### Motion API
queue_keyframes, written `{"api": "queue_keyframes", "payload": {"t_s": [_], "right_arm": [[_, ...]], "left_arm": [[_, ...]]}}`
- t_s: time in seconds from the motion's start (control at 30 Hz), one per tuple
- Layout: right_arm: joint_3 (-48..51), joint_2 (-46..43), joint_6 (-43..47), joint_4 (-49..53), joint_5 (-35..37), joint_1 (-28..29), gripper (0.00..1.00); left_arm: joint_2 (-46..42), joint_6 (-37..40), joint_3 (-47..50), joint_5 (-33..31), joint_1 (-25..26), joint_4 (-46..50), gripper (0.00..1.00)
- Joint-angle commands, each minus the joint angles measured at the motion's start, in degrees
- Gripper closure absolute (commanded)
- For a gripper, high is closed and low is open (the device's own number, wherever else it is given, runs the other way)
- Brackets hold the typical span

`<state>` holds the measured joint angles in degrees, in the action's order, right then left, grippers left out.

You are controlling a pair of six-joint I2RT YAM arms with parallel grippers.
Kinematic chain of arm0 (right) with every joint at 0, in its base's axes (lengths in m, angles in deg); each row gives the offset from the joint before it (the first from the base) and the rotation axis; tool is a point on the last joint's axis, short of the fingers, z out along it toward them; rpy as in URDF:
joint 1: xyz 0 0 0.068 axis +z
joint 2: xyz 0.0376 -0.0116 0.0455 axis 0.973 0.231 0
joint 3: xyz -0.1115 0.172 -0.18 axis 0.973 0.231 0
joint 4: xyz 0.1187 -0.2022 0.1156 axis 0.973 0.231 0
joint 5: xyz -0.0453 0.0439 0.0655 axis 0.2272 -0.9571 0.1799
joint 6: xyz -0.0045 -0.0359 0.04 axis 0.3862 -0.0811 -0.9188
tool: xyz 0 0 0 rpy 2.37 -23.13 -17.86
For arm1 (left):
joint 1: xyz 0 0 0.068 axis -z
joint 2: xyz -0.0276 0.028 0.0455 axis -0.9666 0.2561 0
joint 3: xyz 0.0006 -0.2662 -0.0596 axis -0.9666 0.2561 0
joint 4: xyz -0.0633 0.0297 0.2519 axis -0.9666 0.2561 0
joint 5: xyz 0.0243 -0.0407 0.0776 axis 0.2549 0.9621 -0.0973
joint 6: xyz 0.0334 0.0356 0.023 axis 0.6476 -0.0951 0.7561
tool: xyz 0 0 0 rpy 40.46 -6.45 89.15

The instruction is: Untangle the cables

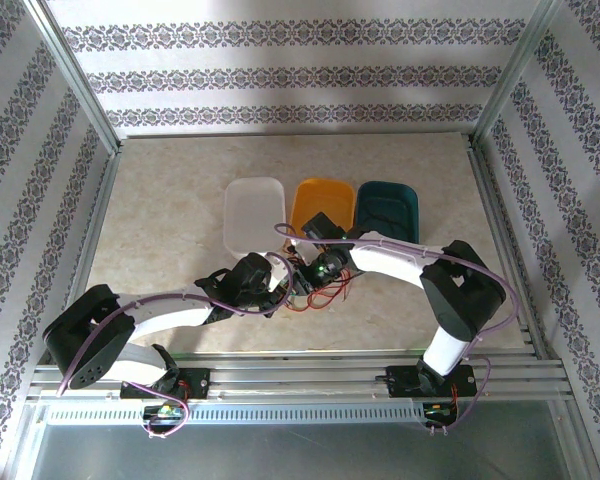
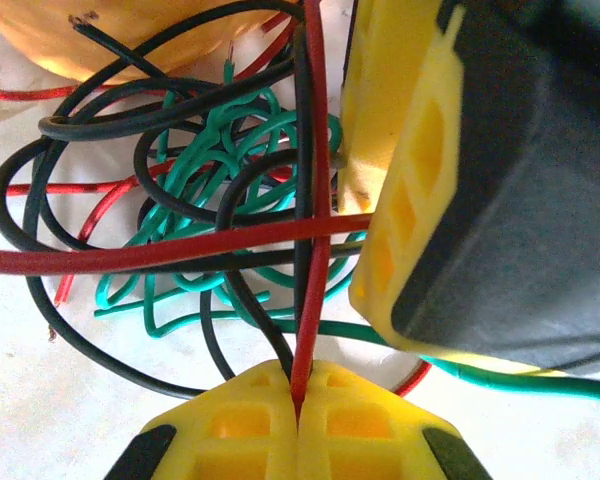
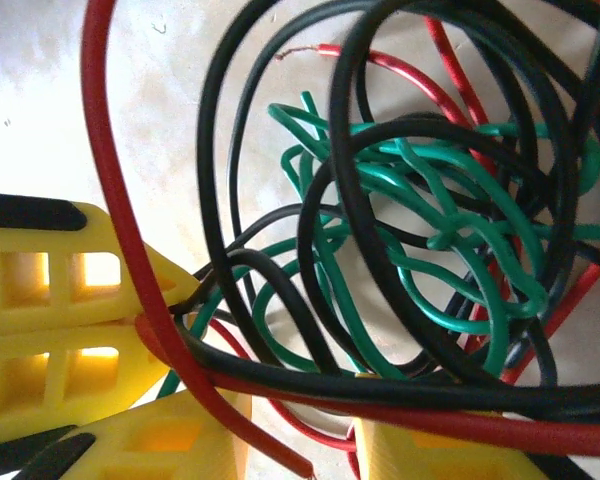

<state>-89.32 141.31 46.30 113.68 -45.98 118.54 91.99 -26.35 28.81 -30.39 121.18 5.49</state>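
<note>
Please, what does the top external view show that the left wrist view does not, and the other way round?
Top external view: the white tray and the dark teal tray at the ends of a row, and the left arm and right arm bent toward each other.
Left wrist view: the green cable curled in the middle, a black cable looping around it, and the left gripper shut on a red cable.
Both: the tangle of cables on the pale table, and probably the orange tray.

Tangled cables (image 2: 220,160) block centre; table (image 1: 160,250) sides lie open.
</note>
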Motion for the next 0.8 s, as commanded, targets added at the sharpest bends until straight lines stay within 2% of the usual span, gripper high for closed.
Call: {"api": "queue_keyframes", "payload": {"t_s": [0.0,0.1,0.23,0.5,0.77], "right_arm": [[-2.51,2.19,0.11,-3.95,-0.74,1.49,0.72],[-2.43,2.11,-0.51,-5.16,0.87,1.53,0.90],[-0.42,-1.20,-0.64,-6.43,1.99,1.20,0.98],[3.53,-13.21,-0.88,-4.33,-2.93,-2.17,1.00],[3.09,-27.37,-1.58,-0.40,-8.40,-11.13,1.00]], "left_arm": [[0.17,1.77,-0.90,3.51,0.83,-2.02,1.00],[0.17,1.77,-0.88,3.40,0.83,-1.85,1.00],[-0.59,0.99,-0.23,1.90,0.78,-2.24,1.00],[-1.77,-1.25,2.22,-4.74,0.69,-4.18,1.00],[0.72,-1.58,2.09,-4.64,0.39,-4.63,1.00]]}}
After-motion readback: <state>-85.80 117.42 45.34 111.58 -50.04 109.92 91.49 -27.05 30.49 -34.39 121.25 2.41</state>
